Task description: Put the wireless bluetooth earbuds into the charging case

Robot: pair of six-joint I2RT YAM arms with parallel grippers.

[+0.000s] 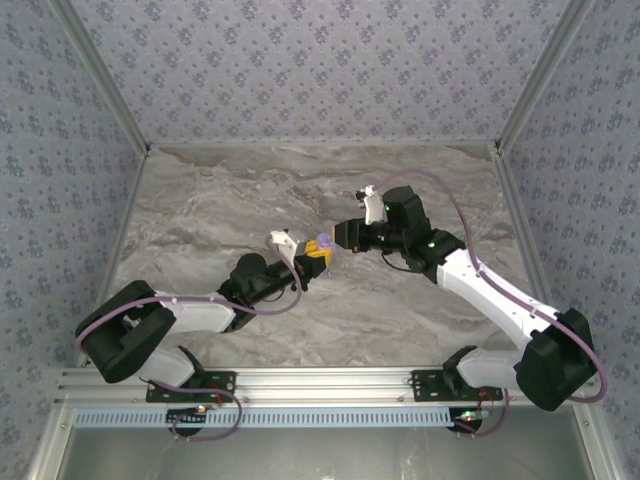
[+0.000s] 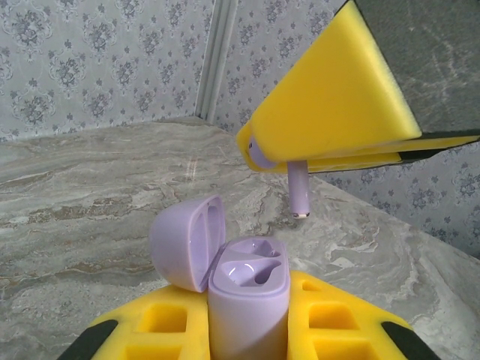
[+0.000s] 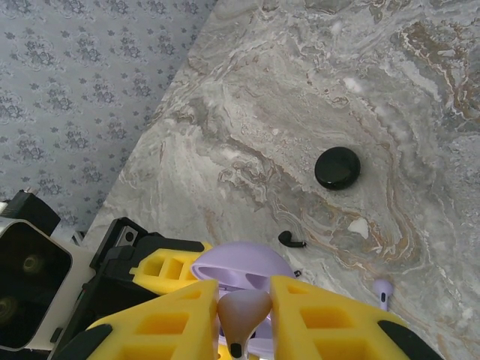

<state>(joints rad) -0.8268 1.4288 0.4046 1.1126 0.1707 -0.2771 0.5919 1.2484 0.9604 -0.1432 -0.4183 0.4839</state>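
My left gripper (image 2: 247, 334) is shut on a lilac charging case (image 2: 247, 300), held upright with its lid (image 2: 184, 240) flipped open to the left and both wells empty. My right gripper (image 3: 244, 326) is shut on a lilac earbud (image 3: 244, 304), which hangs stem down (image 2: 298, 191) just above and to the right of the case opening. In the top view both grippers meet at mid-table (image 1: 325, 245). A black round case (image 3: 337, 167) and a black earbud (image 3: 291, 239) lie on the table beyond.
A second lilac earbud (image 3: 383, 291) lies on the marble table (image 1: 220, 200) near the grippers. A small white speck (image 3: 358, 227) sits between it and the black case. Patterned walls (image 1: 320, 60) close in the back and sides.
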